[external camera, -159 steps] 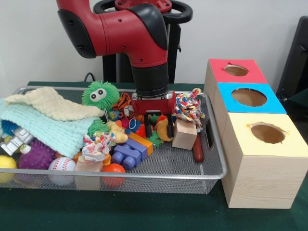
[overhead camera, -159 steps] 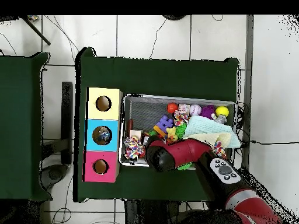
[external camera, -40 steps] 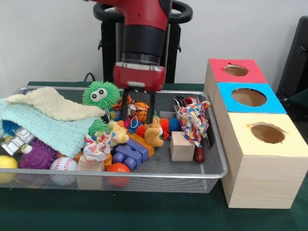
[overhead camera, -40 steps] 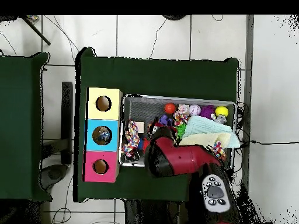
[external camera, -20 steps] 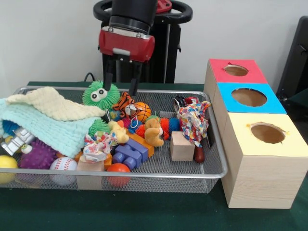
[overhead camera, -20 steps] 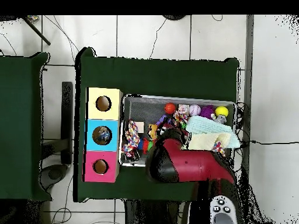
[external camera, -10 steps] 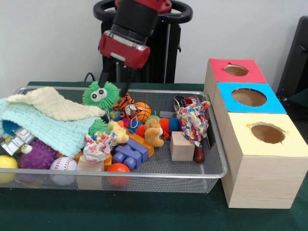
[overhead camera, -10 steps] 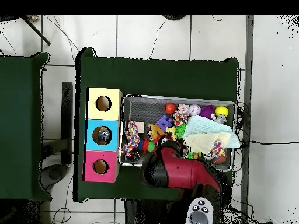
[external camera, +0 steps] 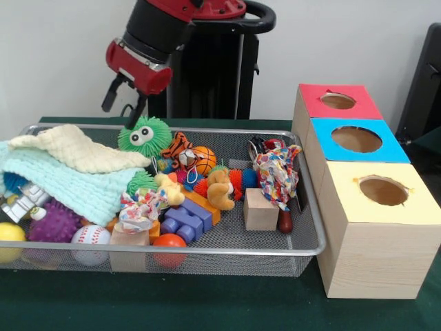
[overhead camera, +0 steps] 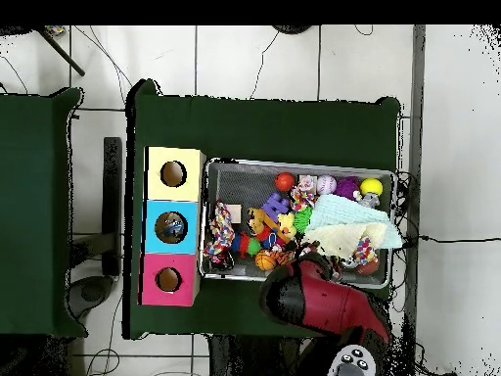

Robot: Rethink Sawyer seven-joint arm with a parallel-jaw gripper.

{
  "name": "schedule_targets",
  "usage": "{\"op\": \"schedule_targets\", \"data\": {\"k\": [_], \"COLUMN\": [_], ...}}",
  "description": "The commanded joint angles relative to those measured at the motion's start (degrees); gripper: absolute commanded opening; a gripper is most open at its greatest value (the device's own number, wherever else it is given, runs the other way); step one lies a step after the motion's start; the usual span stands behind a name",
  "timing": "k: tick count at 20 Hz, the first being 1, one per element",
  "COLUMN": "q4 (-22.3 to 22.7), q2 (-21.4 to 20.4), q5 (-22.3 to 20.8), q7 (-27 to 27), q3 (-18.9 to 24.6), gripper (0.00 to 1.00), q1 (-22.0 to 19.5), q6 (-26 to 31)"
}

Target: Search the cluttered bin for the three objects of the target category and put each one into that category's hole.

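My gripper (external camera: 123,103) hangs tilted above the far rim of the wire bin (external camera: 207,249), just left of and above a green fuzzy toy with googly eyes (external camera: 144,134). It is open with nothing between its fingers. In the bin's middle lie a tiger plush (external camera: 180,147), a small basketball (external camera: 202,158), a brown plush animal (external camera: 220,188), a wooden block (external camera: 261,209) and a colourful rope toy (external camera: 276,169). Three boxes with round holes stand to the right: red (external camera: 337,101), blue (external camera: 356,139), yellow (external camera: 382,190). In the overhead view the arm (overhead camera: 315,300) hides the gripper.
A mint and a cream blanket (external camera: 65,172) cover the bin's left part. Along the front lie a purple brick (external camera: 182,221), an orange ball (external camera: 167,243), a baseball (external camera: 89,236), a purple spiky ball (external camera: 52,222), a yellow ball (external camera: 8,234) and a toy figure (external camera: 24,200).
The gripper rose out of the toy pile empty, then swung left and tilted over the bin's far rim. The toys where it reached have shifted apart.
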Motion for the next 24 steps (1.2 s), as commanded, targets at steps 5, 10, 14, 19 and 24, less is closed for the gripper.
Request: {"op": "schedule_targets", "data": {"k": [5,10,14,19,24], "q4": [-3.34,-5.29,-6.22,-7.23,-6.82], "q2": [0.00,2.20,2.83,3.11,3.00], "q5": [-7.64,-13.74,-17.63,-23.39,-28.85], "q7": [-5.35,-7.79,-9.10,-12.73,-16.78], "q3": [14.58,23.62,29.27,35.95,43.55], "gripper": [1.00,1.00,1.00,1.00,1.00], "q1": [-15.77,-25.10,-30.69,-35.92,-41.35], "q6": [0.29,0.13,1.77,4.75,8.16]}}
